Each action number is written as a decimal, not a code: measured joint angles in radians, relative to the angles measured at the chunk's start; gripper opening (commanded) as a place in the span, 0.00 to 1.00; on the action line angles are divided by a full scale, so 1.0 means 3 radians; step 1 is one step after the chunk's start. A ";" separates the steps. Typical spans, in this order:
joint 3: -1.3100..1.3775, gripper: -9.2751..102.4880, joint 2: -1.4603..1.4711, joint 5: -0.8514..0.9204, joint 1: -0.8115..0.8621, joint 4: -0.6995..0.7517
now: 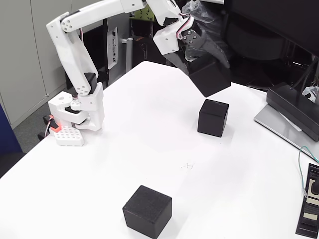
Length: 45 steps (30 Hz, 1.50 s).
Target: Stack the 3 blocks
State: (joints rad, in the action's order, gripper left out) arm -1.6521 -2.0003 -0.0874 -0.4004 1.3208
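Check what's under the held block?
The held block hangs tilted in the gripper, with the middle block on the table just below, apart. The front block sits separately.

In the fixed view, one block (210, 74) is held tilted above the table (149, 129), almost directly above a second block (213, 117); a third block (147, 211) is placed nearer, leftward.

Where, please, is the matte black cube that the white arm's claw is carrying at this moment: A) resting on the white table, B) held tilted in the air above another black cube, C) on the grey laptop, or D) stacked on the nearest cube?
B: the claw holds one matte black cube tilted in the air, above the black cube standing on the white table.
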 measured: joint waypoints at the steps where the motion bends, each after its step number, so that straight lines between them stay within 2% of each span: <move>1: 0.0026 0.18 0.0010 -0.0066 -0.0051 0.0000; 6: 0.0112 0.18 0.0337 -0.0235 -0.0291 0.0000; 23: 0.0302 0.18 0.1130 -0.0317 -0.0343 0.0000; 33: 0.0302 0.30 0.1222 -0.0317 -0.0327 0.0000; 45: 0.0302 0.37 0.1222 -0.0317 -0.0327 0.0000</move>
State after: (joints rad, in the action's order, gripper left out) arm -1.5616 -1.6337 -0.1825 -0.4985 1.3208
